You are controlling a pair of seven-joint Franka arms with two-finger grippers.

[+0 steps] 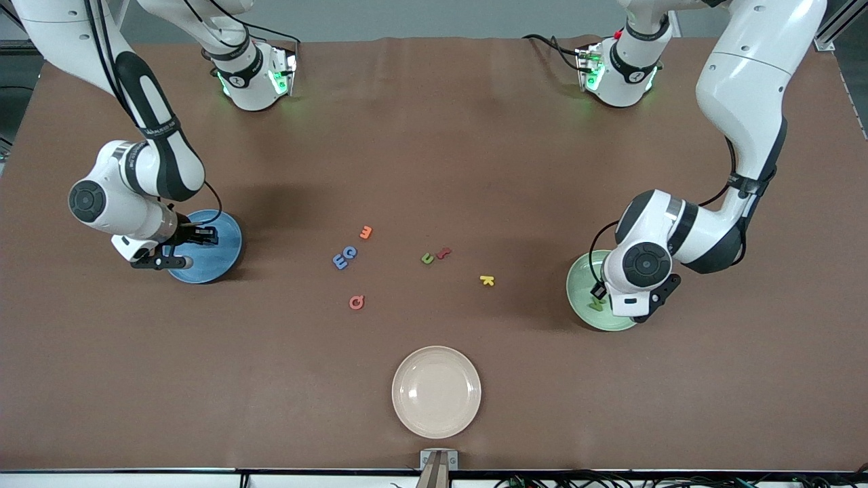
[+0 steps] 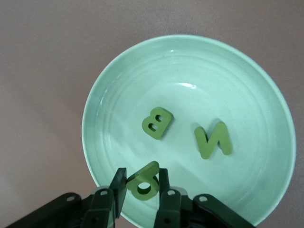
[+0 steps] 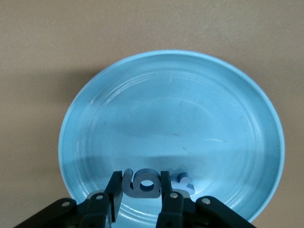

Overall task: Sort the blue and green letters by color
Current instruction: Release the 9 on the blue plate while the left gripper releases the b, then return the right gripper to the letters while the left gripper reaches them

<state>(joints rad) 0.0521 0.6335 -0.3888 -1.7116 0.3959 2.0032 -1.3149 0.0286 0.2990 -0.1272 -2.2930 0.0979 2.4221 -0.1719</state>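
The left claw (image 2: 139, 186) grips a green letter (image 2: 143, 181) over the green plate (image 2: 118, 80); the right claw (image 3: 141, 189) grips a blue letter (image 3: 142, 183) over the blue plate (image 3: 104, 109).

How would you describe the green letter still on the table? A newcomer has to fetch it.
Start at the cream plate nearest the front camera; the loose letters lie farther from that camera, mid-table. The green U lies just beside a dark red letter, with the yellow K toward the left arm's end. It is the only olive-green piece lying off a plate.
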